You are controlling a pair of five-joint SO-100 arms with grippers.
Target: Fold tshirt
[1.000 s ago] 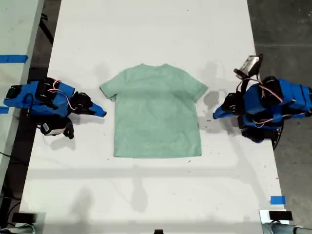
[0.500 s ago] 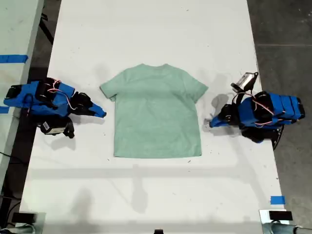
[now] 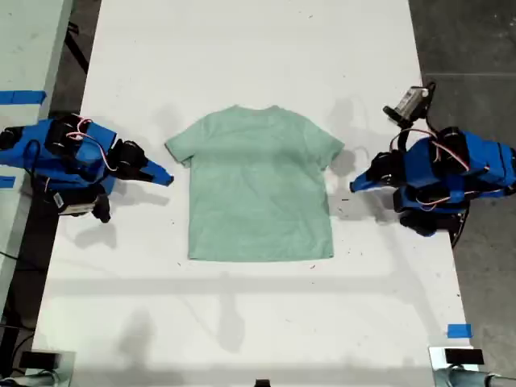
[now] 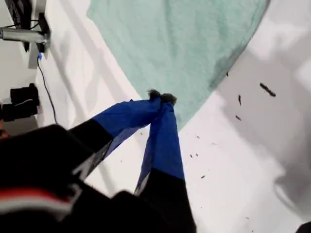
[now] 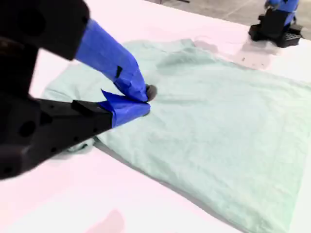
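While tshirt (image 3: 258, 185) lies flat between both | my first pincer (image 3: 355, 187) pressed together | my second pincer (image 3: 168, 181) pressed together

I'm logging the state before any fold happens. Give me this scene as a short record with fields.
tshirt: pale green, spread flat, unfolded
table: white
my first gripper: shut, empty, beside the tshirt on the exterior view's right
my second gripper: shut, empty, by the sleeve on the exterior view's left
fold progress: none yet
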